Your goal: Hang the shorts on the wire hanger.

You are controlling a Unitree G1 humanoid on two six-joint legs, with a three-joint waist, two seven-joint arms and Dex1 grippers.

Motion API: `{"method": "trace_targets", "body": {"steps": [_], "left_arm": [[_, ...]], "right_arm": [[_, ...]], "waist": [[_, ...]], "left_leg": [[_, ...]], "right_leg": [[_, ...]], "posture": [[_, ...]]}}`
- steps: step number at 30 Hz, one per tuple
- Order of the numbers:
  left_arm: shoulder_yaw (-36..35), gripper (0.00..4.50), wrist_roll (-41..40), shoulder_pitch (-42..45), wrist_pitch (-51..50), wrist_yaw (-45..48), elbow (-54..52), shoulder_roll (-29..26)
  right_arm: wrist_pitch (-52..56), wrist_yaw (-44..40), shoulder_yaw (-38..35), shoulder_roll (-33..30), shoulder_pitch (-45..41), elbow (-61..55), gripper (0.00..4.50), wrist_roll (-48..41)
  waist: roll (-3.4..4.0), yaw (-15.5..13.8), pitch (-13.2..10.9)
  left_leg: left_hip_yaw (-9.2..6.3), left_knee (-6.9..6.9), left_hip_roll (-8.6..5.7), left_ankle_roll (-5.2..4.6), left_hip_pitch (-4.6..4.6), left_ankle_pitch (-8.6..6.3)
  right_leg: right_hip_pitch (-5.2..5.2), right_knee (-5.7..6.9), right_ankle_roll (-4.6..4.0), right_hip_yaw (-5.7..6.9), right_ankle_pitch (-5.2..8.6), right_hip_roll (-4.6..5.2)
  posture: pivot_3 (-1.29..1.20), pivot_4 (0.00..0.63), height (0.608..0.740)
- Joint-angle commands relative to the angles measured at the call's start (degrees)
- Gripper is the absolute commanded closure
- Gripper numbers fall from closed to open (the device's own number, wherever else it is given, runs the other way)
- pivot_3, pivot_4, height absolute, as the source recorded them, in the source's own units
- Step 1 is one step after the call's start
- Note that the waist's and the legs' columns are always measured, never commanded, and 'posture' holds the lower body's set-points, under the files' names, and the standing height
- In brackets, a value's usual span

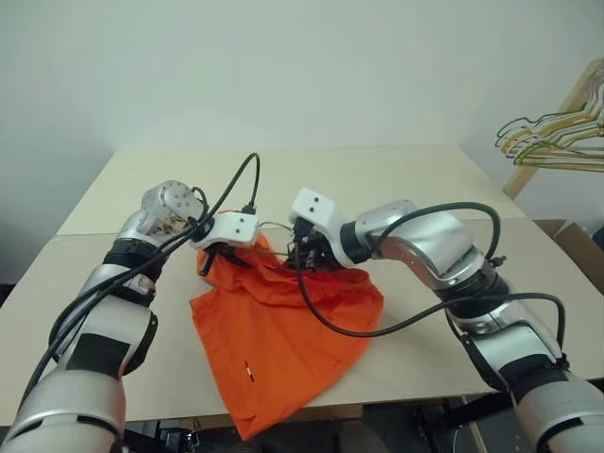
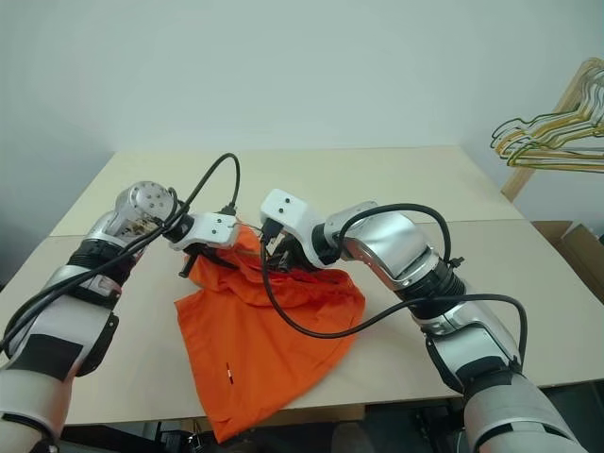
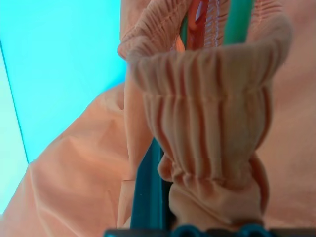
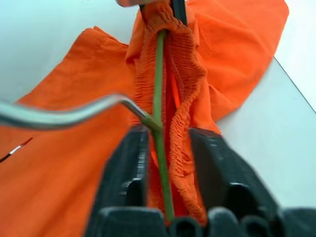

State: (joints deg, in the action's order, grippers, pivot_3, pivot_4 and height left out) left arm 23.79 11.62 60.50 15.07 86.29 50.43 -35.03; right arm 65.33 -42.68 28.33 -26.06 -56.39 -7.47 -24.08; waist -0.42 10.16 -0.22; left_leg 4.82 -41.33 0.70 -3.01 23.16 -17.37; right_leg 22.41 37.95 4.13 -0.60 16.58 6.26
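Right wrist view: right gripper (image 4: 165, 163) has hanger (image 4: 159, 89) wire and shorts (image 1: 283, 349) waistband between its fingers, grip uncertain; left gripper (image 1: 219, 253) pinches the waistband's other end above the table (image 1: 396, 179)

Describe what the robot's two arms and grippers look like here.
Both arms are glossy silver shells with black joint bands and loose black cables. White wrist blocks sit behind the left gripper and right gripper; the right block bears two dark dots. The fingers are black.
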Motion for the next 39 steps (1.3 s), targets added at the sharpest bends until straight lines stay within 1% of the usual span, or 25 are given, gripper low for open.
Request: {"method": "trace_targets", "body": {"steps": [1,3,4,5,8,12,14,16,21,23,24,26,31,32,35,39], "left_arm": [[-2.93,4.50,-2.43,0.08,3.31,-0.36,-2.08,-0.72],[-4.77,3.97,-4.99,0.27,2.65,1.68,-2.28,-0.53],[-6.04,3.83,-6.87,0.44,1.83,3.35,-2.53,-0.44],[-7.16,3.58,-8.41,0.83,-0.03,4.71,-3.01,-0.50],[-8.04,2.59,-11.72,1.46,-2.58,6.16,-4.19,-1.50],[-7.04,1.29,-15.69,1.72,-3.52,6.21,-5.27,-5.52],[-5.80,0.54,-17.49,0.92,-3.76,6.21,-5.91,-7.80],[-5.57,0.02,-17.76,0.19,-3.80,6.21,-5.99,-8.95],[-6.50,0.02,-13.55,-2.32,2.51,5.86,-2.75,-9.64],[-6.13,0.02,-11.00,-2.50,4.12,2.21,-1.30,-9.07],[-5.87,0.20,-9.46,-2.06,4.71,0.08,0.28,-8.52],[-5.75,0.60,-7.71,-1.37,5.94,-1.99,2.51,-7.85],[-6.15,2.01,-4.67,0.67,8.56,-5.80,6.91,-6.81],[-6.30,2.35,-4.28,1.11,8.51,-6.76,7.55,-6.54],[-6.58,3.10,-3.66,1.97,9.01,-7.55,8.93,-6.04],[-6.85,4.29,-2.92,2.76,9.50,-8.59,10.32,-5.77]], "right_arm": [[-3.09,-0.72,-1.98,0.13,-1.01,-0.39,4.45,1.41],[-4.37,-1.56,-1.96,-0.36,-0.44,-0.48,4.50,1.90],[-4.83,-1.87,-2.06,-0.56,-0.19,-0.52,4.50,2.00],[-5.36,-2.41,-2.15,-0.91,0.01,-0.61,4.50,2.05],[-6.21,-3.38,-2.54,-1.31,0.30,-0.67,4.50,2.28],[-7.64,-4.92,-3.34,-2.22,0.43,-0.75,4.50,2.16],[-8.30,-5.60,-3.79,-3.03,0.75,-0.82,4.50,2.12],[-8.78,-6.28,-4.07,-4.03,1.28,-1.38,4.50,2.13],[-8.42,-7.60,-6.46,-6.11,2.15,-3.07,4.50,1.07],[-8.50,-8.03,-6.78,-6.56,2.31,-3.59,4.50,1.08],[-8.51,-8.28,-6.94,-6.85,2.43,-3.89,4.50,1.06],[-8.38,-8.53,-7.17,-7.11,2.59,-4.24,4.50,1.04],[-8.07,-9.10,-7.67,-7.91,3.11,-5.32,4.50,0.99],[-8.04,-9.18,-7.78,-8.07,3.25,-5.52,4.50,0.95],[-7.94,-9.38,-7.99,-8.50,3.61,-5.94,4.50,0.89],[-7.83,-9.59,-8.21,-8.88,3.90,-6.27,4.50,0.89]], "waist": [[0.00,0.15,0.00],[0.00,0.15,0.00],[0.00,0.12,0.00],[0.00,0.04,0.00],[0.00,-0.04,0.00],[0.00,0.15,0.00],[0.00,0.16,0.00],[0.00,0.07,0.00],[0.00,-0.67,0.00],[0.00,-0.72,0.00],[0.00,-0.76,0.00],[0.00,-0.90,0.00],[0.00,-1.08,0.00],[0.00,-1.08,0.00],[0.00,-1.22,0.00],[0.00,-1.14,0.00]], "left_leg": [[0.00,0.00,0.00,0.00,-0.01,0.00],[-0.01,0.02,0.01,0.01,-0.03,0.00],[-0.02,0.01,0.01,0.01,-0.03,0.00],[-0.04,0.00,0.01,0.00,0.00,0.00],[-0.08,0.01,0.00,0.00,0.00,0.00],[-0.09,0.03,0.00,0.00,-0.02,0.00],[-0.09,0.05,0.01,0.02,-0.06,0.01],[-0.09,0.05,0.01,0.02,-0.07,0.01],[-0.09,0.03,0.00,0.01,-0.09,0.00],[-0.09,0.03,-0.01,0.01,-0.07,0.00],[-0.09,0.03,-0.01,0.01,-0.03,0.00],[-0.09,0.02,-0.02,0.01,-0.04,0.00],[-0.08,0.03,-0.03,0.00,-0.03,0.00],[-0.08,0.03,-0.03,0.00,-0.03,0.00],[-0.08,0.02,-0.05,0.00,-0.01,0.00],[-0.07,0.03,-0.06,-0.01,-0.02,-0.01]], "right_leg": [[0.00,0.01,0.00,0.00,0.00,0.00],[0.00,0.05,0.00,-0.01,0.00,0.00],[0.00,0.05,0.00,0.00,0.00,0.00],[0.00,0.05,0.00,0.00,0.00,0.00],[0.00,0.06,0.00,0.01,0.00,0.03],[0.00,0.06,0.00,0.01,0.00,0.01],[-0.01,0.06,0.00,-0.01,0.00,0.00],[-0.02,0.08,0.00,-0.02,0.00,0.01],[-0.06,0.07,0.00,-0.01,0.00,0.02],[-0.04,0.07,0.00,0.00,0.00,0.02],[-0.02,0.06,0.00,0.01,0.00,0.02],[-0.02,0.06,0.00,0.01,0.00,0.02],[-0.01,0.05,0.00,0.02,0.00,0.03],[-0.01,0.05,0.00,0.02,0.00,0.03],[-0.01,0.04,0.00,0.02,0.00,0.04],[-0.01,0.04,0.00,0.04,0.00,0.06]], "posture": [[-0.13,0.000,0.740],[-0.13,0.000,0.740],[-0.13,0.000,0.740],[-0.13,0.000,0.740],[-0.12,0.000,0.740],[-0.11,0.000,0.740],[-0.11,0.000,0.740],[-0.11,0.000,0.740],[-0.12,0.000,0.740],[-0.12,0.000,0.740],[-0.12,0.000,0.740],[-0.13,0.000,0.740],[-0.14,0.000,0.740],[-0.14,0.000,0.740],[-0.14,0.000,0.740],[-0.14,0.000,0.740]]}}
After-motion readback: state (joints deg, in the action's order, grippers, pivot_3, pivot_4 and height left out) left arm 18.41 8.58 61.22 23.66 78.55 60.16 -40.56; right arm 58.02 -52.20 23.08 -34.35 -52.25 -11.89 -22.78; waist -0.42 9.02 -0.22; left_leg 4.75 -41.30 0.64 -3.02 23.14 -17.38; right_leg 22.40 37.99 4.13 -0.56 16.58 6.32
